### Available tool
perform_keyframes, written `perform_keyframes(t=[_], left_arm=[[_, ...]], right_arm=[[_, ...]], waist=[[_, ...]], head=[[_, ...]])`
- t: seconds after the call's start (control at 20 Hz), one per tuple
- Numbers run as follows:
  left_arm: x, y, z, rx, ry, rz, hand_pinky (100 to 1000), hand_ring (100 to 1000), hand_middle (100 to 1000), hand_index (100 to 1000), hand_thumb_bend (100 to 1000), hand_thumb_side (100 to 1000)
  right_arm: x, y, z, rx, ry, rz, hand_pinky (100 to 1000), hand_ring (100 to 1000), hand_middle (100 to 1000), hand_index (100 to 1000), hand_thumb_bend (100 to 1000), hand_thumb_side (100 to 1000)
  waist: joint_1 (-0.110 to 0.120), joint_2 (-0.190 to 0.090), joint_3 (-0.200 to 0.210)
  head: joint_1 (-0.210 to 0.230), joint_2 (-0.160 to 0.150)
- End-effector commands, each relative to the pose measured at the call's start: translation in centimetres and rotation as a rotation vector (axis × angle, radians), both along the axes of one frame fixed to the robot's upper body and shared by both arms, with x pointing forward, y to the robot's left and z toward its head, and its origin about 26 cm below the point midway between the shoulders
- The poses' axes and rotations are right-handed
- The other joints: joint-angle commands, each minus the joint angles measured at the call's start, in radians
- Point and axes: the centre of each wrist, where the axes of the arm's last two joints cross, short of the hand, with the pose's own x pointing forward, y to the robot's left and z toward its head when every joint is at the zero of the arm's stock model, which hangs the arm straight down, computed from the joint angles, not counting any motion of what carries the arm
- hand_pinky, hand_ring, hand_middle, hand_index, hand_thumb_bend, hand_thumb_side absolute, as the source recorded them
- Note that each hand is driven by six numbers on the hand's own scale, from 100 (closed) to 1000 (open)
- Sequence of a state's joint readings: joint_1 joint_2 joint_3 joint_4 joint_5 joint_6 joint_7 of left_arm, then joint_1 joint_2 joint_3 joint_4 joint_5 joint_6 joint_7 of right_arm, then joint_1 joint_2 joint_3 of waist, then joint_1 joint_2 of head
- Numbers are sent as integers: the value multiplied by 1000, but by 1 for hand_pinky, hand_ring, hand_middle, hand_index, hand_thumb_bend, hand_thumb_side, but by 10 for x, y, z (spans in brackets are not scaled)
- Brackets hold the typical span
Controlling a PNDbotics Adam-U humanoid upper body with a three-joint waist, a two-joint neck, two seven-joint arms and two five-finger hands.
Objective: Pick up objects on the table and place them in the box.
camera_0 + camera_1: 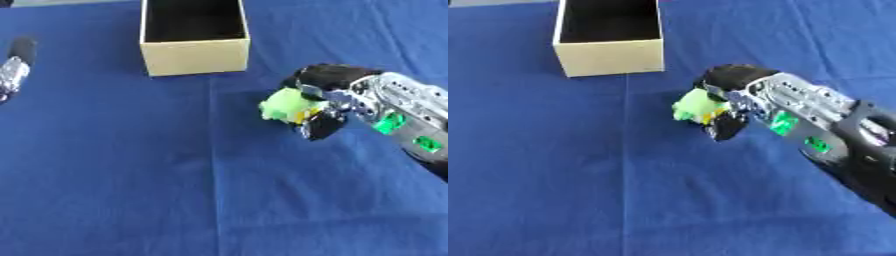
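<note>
green object [282, 106] clutched in right hand [337, 95]

Table [114, 190] was covered w/ a blue cloth [553, 175], a fold crease running top to bottom near the middle. On it, at the far side, stood an open cream box [194, 56], dark inside. Nothing else could be made out resting directly on the cloth; whether the light-green object [282, 106] touched it couldn't be told.
</note>
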State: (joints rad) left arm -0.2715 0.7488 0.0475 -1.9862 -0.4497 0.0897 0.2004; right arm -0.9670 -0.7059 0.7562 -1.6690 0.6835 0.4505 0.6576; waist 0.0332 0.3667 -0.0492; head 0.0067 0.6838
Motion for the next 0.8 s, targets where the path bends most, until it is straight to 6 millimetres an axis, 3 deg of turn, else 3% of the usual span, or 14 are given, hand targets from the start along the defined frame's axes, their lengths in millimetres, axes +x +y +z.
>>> perform_keyframes(t=[0.05,0.3,0.55,0.8], left_arm=[[-3,3,9,20,-25,13,448,574,573,749,372,564],[-3,3,10,26,-22,14,447,574,573,749,370,563],[-2,1,12,34,-27,0,448,575,574,750,372,564],[-1,-2,15,37,-36,-16,449,575,575,750,373,564]], right_arm=[[-12,-5,26,12,-75,-9,790,769,741,868,100,164],[-32,-4,54,-4,-158,11,805,792,755,851,100,160],[-53,9,87,8,-260,53,812,796,759,837,100,145],[-55,26,109,-1,-330,65,820,805,764,830,100,135]], waist=[[-3,-25,-2],[-9,-30,-11],[-11,-36,-15],[-12,-35,-13]], head=[[5,-7],[9,-11],[7,-15],[5,-30]])
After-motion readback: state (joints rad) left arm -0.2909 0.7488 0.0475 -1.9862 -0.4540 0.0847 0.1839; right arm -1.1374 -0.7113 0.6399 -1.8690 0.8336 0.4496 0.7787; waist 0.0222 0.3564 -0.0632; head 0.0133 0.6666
